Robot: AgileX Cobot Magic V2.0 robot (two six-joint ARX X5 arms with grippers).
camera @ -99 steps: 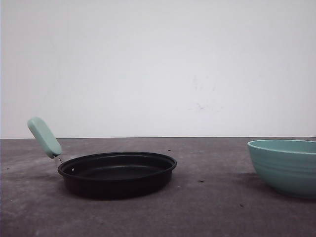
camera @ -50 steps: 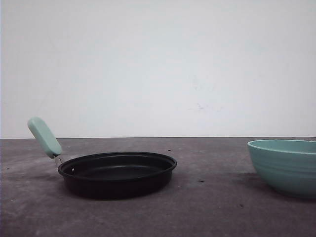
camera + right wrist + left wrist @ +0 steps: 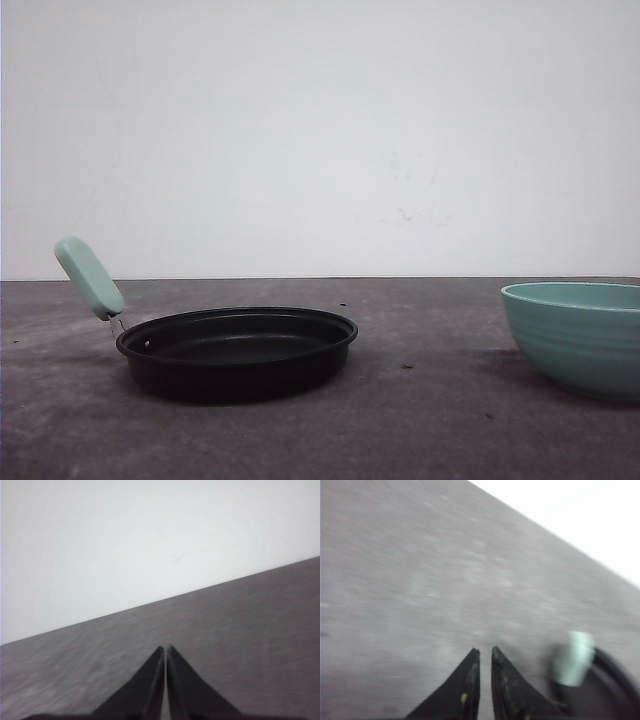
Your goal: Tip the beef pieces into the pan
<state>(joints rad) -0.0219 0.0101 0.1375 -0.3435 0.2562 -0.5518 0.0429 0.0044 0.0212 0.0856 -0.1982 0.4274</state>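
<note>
Nothing much has moved: the pan (image 3: 237,352) sits where it was on the tabletop (image 3: 420,430), the bowl (image 3: 578,336) cut off at the edge. Blurred, the left hand (image 3: 483,652), fingers nearly together, has the pan's green handle (image 3: 572,658) just beside it. The right hand (image 3: 165,649) is closed and empty.

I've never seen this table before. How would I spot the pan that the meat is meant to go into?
Start at the dark grey table in front of the white wall and look to its left half. There sits the pan: shallow, round and black, with a short mint-green handle sticking up from its left edge. The other dish, the bowl at the far right, is deeper, teal all over and has no handle.
</note>
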